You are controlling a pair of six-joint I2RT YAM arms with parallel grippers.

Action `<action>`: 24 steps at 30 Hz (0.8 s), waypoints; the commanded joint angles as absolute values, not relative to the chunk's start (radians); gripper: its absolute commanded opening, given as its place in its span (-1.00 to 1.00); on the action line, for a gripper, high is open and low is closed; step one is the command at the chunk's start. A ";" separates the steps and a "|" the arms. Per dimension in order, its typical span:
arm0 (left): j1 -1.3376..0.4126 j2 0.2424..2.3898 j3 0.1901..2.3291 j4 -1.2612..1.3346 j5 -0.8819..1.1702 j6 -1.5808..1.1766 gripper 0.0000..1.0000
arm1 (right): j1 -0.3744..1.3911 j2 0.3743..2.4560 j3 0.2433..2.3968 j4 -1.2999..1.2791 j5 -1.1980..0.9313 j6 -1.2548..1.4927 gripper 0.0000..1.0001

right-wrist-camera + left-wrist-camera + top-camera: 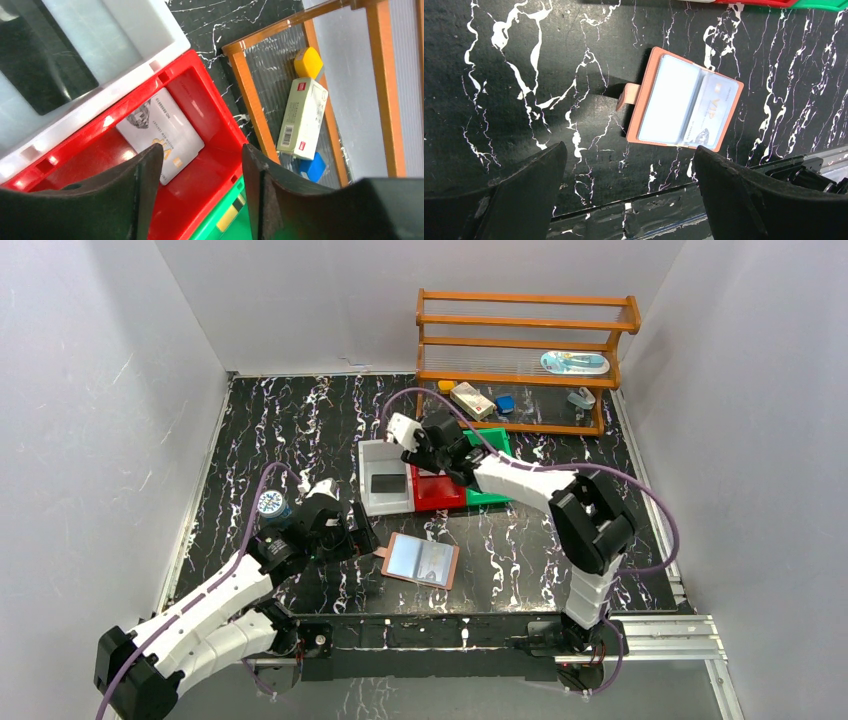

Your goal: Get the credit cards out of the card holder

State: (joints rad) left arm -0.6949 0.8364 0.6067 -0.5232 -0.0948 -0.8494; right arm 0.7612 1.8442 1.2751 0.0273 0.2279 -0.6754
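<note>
The card holder (421, 560) lies open and flat on the dark marble table near the front edge, tan-brown with pale blue pockets. In the left wrist view the card holder (681, 102) shows a pale credit card (715, 111) marked VIP in its right pocket. My left gripper (629, 182) stands open just short of it, with nothing between the fingers. My right gripper (200, 192) hangs open over the red bin (215, 125), where a pale grey credit card (160, 131) lies loose on the bottom. In the top view my right gripper (437, 462) is above the bins.
A white bin (385, 455) holding a dark card (386, 482) stands left of the red bin (438, 495), and a green bin (492, 440) to its right. A wooden rack (520, 350) with small boxes fills the back right. A small blue-topped jar (272, 504) sits by the left arm.
</note>
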 commanded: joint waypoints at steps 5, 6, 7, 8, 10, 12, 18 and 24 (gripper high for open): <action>-0.690 0.885 0.617 -0.417 0.015 -0.798 0.97 | 0.757 1.414 1.104 -0.004 0.224 0.133 0.83; -0.690 0.914 0.632 -0.373 0.066 -0.772 0.97 | 0.756 1.334 1.019 -0.060 0.062 0.333 0.94; -0.690 0.936 0.644 -0.360 0.091 -0.750 0.97 | 0.755 1.306 0.985 -0.092 0.022 0.469 0.92; -0.690 0.967 0.657 -0.335 0.139 -0.729 0.94 | 0.756 1.281 0.929 -0.125 -0.023 0.648 0.85; -0.690 1.014 0.664 -0.286 0.224 -0.711 0.90 | 0.755 1.222 0.817 -0.122 -0.045 0.827 0.68; -0.691 1.045 0.663 -0.247 0.284 -0.707 0.87 | 0.755 1.175 0.728 -0.068 -0.062 0.959 0.58; -0.692 1.164 0.647 -0.121 0.448 -0.698 0.72 | 0.757 1.119 0.561 -0.021 -0.149 1.116 0.26; -0.695 1.271 0.687 -0.098 0.517 -0.669 0.60 | 0.758 1.135 0.499 0.058 -0.220 1.150 0.04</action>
State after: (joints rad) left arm -0.6941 1.2324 0.6338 -0.1364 0.4114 -0.7040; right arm 0.7586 1.1442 0.5152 -0.0479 -0.1482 1.0691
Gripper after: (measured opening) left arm 0.814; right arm 0.549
